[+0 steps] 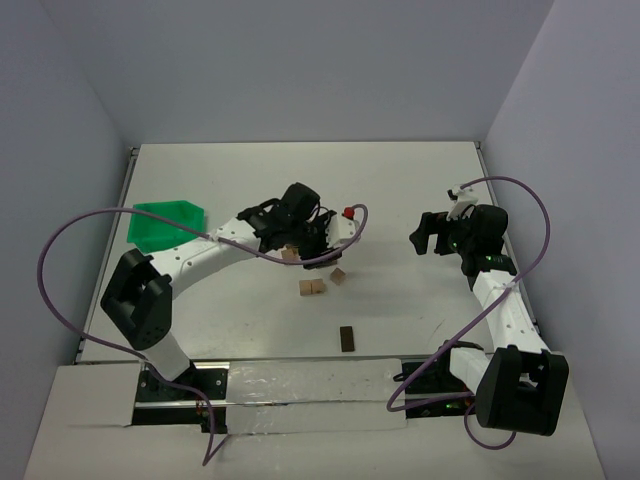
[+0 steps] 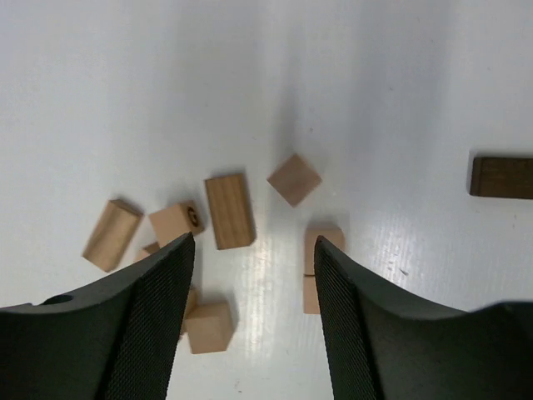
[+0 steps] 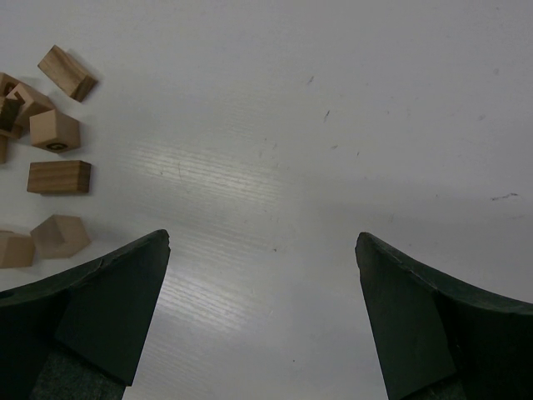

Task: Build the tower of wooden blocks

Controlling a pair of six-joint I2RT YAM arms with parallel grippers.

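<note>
The left jaws stand apart and empty over small light-tan wooden blocks (image 2: 294, 179) loose on the white bench (image 2: 400, 83), half hidden from overhead by the left arm (image 1: 200, 255), one oblong block (image 2: 229, 211) lying lengthwise away from the wrist camera, while the right jaws gape wide, empty, well apart from them.

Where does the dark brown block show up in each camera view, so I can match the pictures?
Top external: the dark brown block lies alone at lower centre, below the wood blocks.
Left wrist: it sits at the right edge, just above mid-height, cut off by the frame.
Right wrist: not in it.
Shared landmark: the scattered wood blocks, seen in all three views.
</note>
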